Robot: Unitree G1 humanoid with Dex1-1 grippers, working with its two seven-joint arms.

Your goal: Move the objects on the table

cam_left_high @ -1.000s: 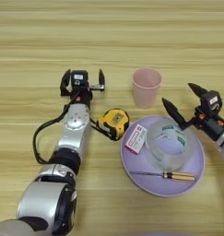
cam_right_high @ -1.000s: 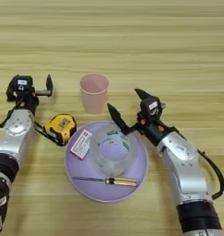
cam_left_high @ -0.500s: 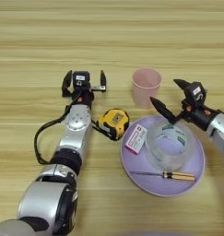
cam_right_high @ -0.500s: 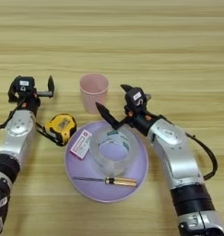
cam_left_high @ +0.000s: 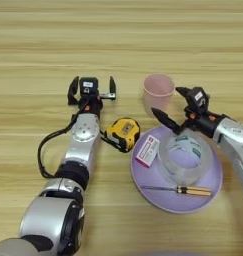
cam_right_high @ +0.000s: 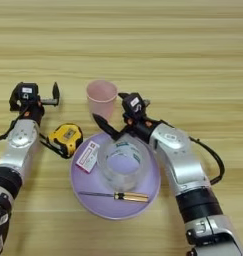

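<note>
**Right gripper closing in on the cup**

The pink cup (cam_left_high: 158, 93) stands upright on the bare table (cam_left_high: 121, 35), just beyond the far rim of a purple plate (cam_left_high: 193, 204). The tape roll (cam_left_high: 184, 158) lies flat on that plate, with a small pink-and-white card (cam_left_high: 148, 150) to its left and a screwdriver (cam_left_high: 182, 190) along the near side. The tape measure (cam_left_high: 123, 133) rests on the wood just left of the plate, its black strap trailing toward the left arm.

Over the last second the right gripper (cam_left_high: 174, 107) has travelled from the plate's right edge leftward, and now sits beside the cup with its two fingers spread wide, one reaching low past the cup's base, the other behind its right side. Nothing is clamped. This approach suggests the cup is the next object to be taken; the fingers would need to straddle the wall before squeezing.

The left gripper (cam_left_high: 92, 90) stays parked beyond the tape measure, fingers apart, holding nothing.
</note>
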